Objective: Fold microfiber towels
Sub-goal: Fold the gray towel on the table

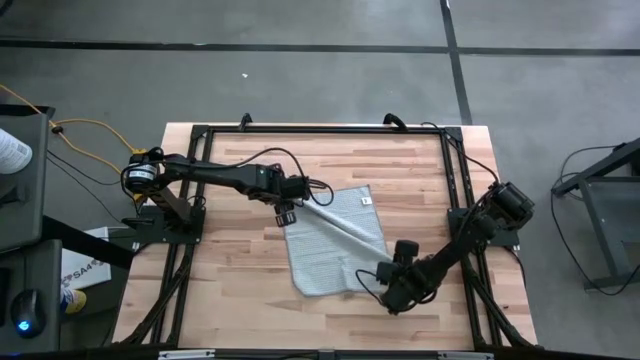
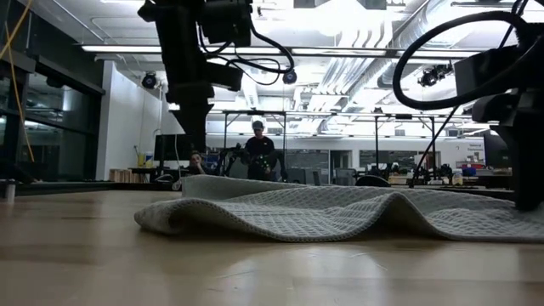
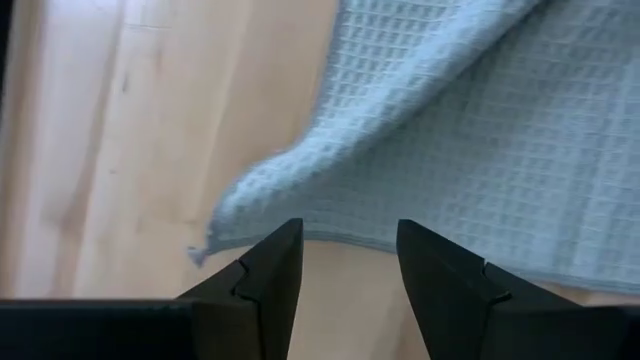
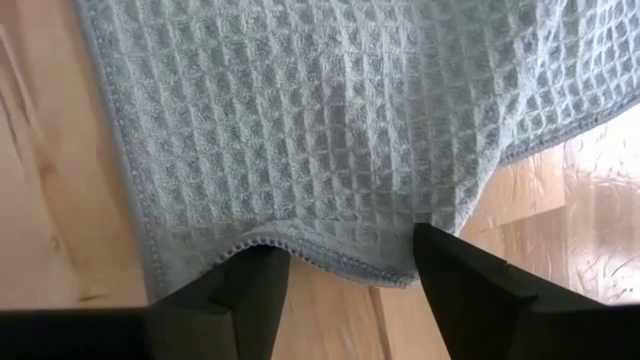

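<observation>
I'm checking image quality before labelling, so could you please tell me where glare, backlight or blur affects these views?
Low view: bright ceiling lights leave both arms silhouetted and the towel dim. Right wrist view: glare on the wooden tabletop. Left wrist view: the towel's weave looks soft. High view: evenly lit.

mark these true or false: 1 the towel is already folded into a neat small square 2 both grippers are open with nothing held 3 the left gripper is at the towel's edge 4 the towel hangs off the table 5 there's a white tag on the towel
1. False. The towel lies spread out and rumpled, with a raised ridge across it.
2. True. The left gripper and right gripper both show a gap between the fingers, though the towel's edge lies between the right one's.
3. True. It is at the towel's upper left edge in the high view.
4. False. It lies wholly on the table.
5. True. A small white tag sits near its far corner.
</observation>
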Controlling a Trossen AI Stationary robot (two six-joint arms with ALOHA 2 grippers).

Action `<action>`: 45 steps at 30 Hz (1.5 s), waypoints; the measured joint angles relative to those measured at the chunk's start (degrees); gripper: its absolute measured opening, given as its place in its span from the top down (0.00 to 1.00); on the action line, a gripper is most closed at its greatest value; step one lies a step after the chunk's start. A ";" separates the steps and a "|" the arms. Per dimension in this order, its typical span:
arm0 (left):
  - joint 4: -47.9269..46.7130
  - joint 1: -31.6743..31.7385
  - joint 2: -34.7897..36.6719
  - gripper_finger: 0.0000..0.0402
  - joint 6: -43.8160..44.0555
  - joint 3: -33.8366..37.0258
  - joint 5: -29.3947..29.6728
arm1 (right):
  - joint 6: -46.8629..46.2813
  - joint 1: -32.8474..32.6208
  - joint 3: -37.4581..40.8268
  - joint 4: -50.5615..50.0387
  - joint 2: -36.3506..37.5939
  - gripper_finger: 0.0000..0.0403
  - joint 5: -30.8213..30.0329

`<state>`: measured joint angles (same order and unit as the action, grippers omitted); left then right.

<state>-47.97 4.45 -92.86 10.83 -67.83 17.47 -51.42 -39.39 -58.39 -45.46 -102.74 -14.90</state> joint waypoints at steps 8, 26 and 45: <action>0.32 -2.91 0.00 0.60 1.45 0.00 -1.25 | 0.16 0.01 0.00 -0.25 0.00 0.42 0.01; 2.11 -18.34 0.00 0.60 8.88 -0.02 3.94 | 3.25 0.86 0.09 -3.20 8.93 0.41 0.71; 18.67 -26.32 0.02 0.63 20.66 7.89 4.08 | 5.99 10.18 0.09 -6.50 9.33 0.45 -12.34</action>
<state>-29.30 -21.87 -92.84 31.49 -59.94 21.56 -45.43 -29.21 -58.30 -51.96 -93.41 -27.25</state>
